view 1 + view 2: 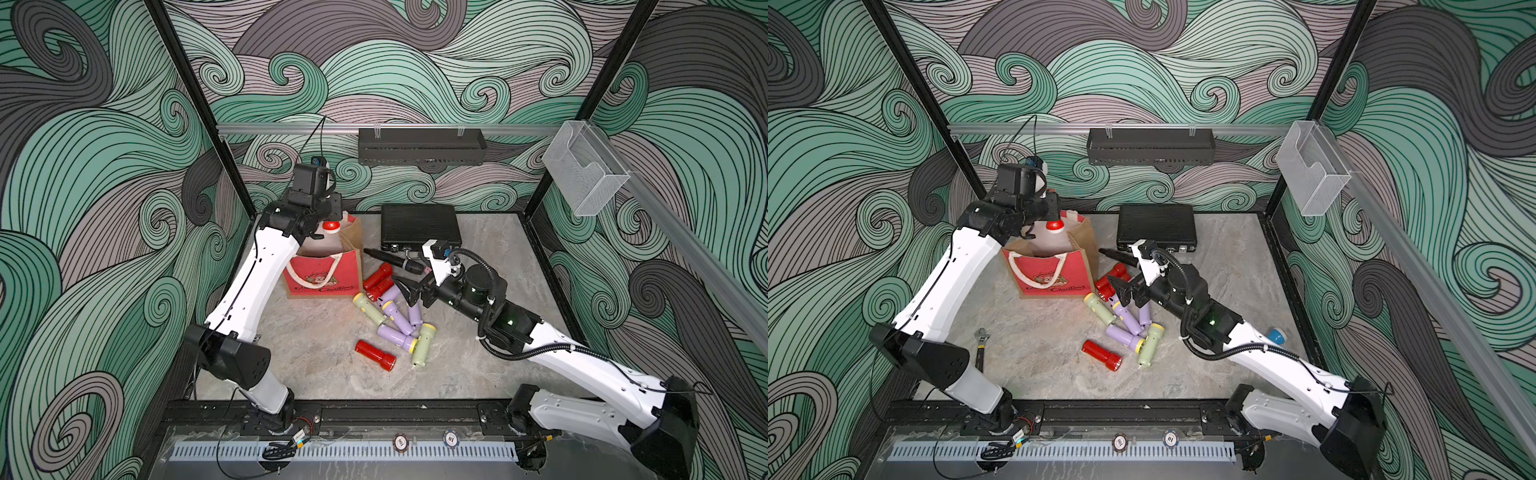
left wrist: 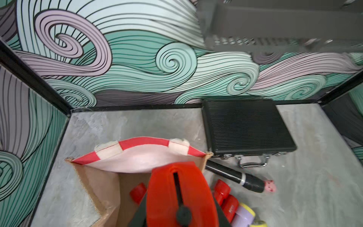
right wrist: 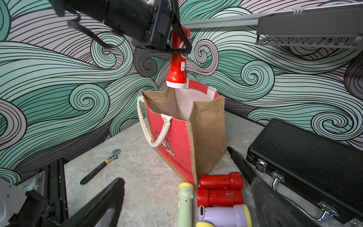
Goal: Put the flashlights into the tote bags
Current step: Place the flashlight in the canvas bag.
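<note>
Flashlights (image 1: 395, 336) strewn on grey marbled tabletop (image 1: 324, 357), swirl-patterned walls (image 1: 374, 62)

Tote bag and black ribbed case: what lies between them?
A slim black stick lies there, between the tote bag and the black ribbed case; the left wrist view shows it best.

The left claw (image 1: 330, 212) hangs over the open mouth of the boxy red-fronted tote bag (image 1: 324, 276), a red plastic flashlight with a white head (image 1: 331, 225) poking out just beneath it. The right claw (image 1: 415, 291), jaws spread, hovers above lilac, pale green and red flashlights (image 1: 395, 336) scattered on the grey marbled tabletop (image 1: 316, 353); a flat black ribbed case (image 1: 419, 226) lies beyond it.
</note>
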`<state>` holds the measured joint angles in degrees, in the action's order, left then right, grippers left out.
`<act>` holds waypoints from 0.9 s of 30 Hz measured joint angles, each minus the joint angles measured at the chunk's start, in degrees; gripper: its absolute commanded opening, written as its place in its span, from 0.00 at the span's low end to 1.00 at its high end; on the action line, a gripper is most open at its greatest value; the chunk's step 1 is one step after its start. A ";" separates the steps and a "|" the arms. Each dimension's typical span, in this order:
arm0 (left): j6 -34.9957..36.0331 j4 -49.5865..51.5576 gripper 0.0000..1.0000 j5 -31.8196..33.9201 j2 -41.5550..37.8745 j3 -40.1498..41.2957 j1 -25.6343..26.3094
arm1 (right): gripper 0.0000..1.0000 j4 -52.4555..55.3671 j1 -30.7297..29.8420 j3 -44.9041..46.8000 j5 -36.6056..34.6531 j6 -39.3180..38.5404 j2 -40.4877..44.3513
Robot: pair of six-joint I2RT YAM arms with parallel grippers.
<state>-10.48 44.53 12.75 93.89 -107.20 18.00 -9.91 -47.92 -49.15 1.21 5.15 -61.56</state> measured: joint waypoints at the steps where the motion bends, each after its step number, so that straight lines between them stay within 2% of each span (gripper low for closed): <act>1: 0.00 0.59 0.00 0.72 1.14 -0.02 -0.33 | 0.99 0.37 0.04 0.24 0.00 0.00 0.50; 5: -0.39 2.16 0.00 3.13 4.35 1.01 -1.29 | 1.00 1.22 0.37 1.09 -0.04 0.02 2.67; 11: -0.68 2.29 0.00 3.45 5.05 5.14 -3.89 | 1.00 1.57 0.63 1.84 -0.04 0.26 4.24; 17: -0.98 1.77 0.00 2.05 6.88 9.60 -5.53 | 1.00 2.36 0.68 2.01 -0.31 0.42 4.98; 27: -1.57 2.67 0.00 -1.51 17.38 10.38 -6.38 | 1.00 3.34 0.85 2.01 -0.85 0.42 5.31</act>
<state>-12.05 47.20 11.25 111.26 -96.82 11.62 -6.57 -47.07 -47.13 0.36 5.56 -56.25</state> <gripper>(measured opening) 0.334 0.996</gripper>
